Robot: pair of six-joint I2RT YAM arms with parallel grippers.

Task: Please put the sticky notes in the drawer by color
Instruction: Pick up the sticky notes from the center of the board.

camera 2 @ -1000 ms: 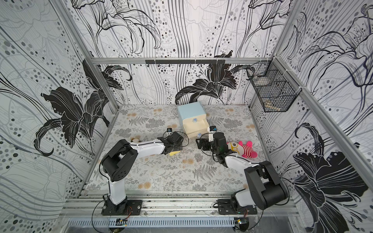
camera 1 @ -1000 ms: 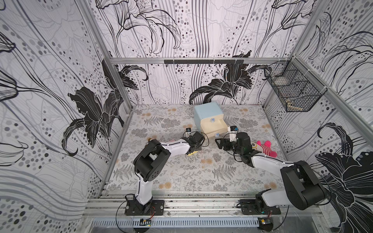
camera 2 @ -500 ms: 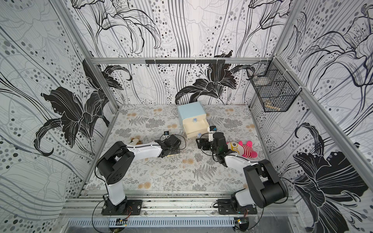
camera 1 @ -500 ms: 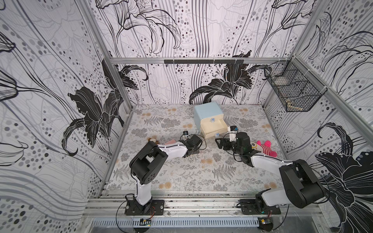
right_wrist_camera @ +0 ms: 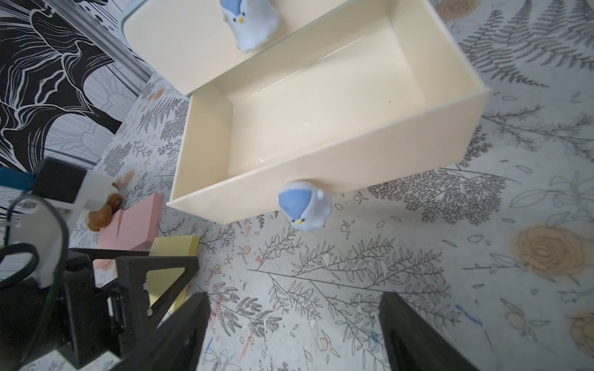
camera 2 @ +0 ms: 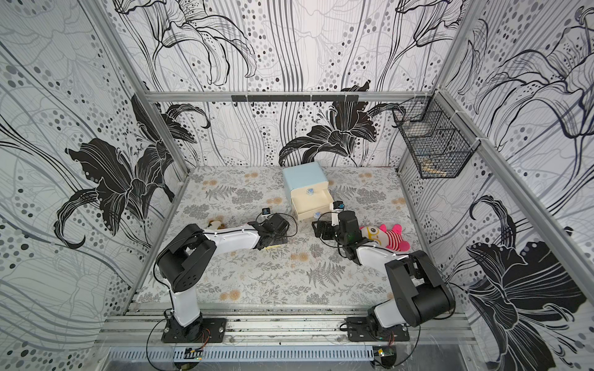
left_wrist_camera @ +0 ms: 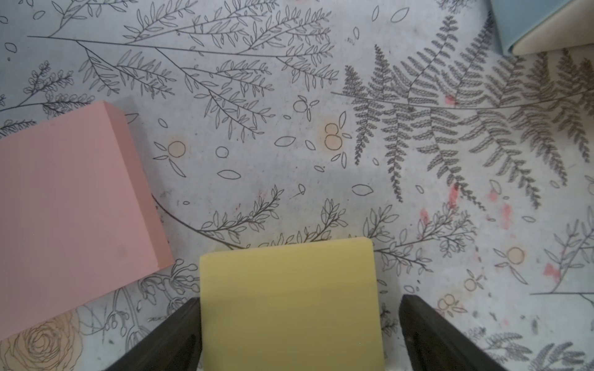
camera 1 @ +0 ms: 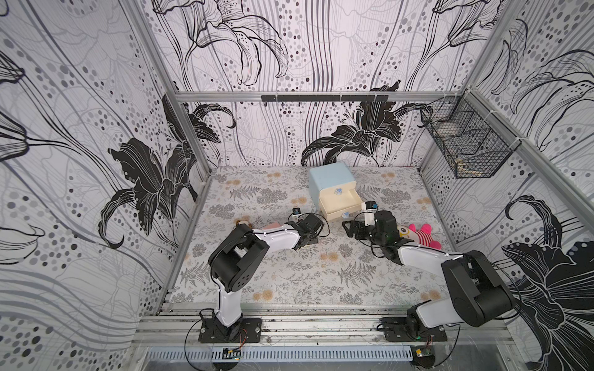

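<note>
The small light blue chest with cream drawer fronts (camera 1: 331,180) has its bottom drawer (right_wrist_camera: 321,106) pulled out, and that drawer is empty (no paper in it yet). So I think the job is near its start. The square yellow sticky pad (left_wrist_camera: 289,305) lies on the flowery desk (left_wrist_camera: 321,160) between the wide-open fingers of the left hand (left_wrist_camera: 299,300), not squeezed. A square pink sticky pad (left_wrist_camera: 70,205) lies beside it. The right hand (right_wrist_camera: 294,294) is open too, holding nothing.

The yellow pad (left_wrist_camera: 289,305) and pink pad (left_wrist_camera: 70,205) are matt paper, the drawer (right_wrist_camera: 369,160) glossy smooth plastic.
</note>
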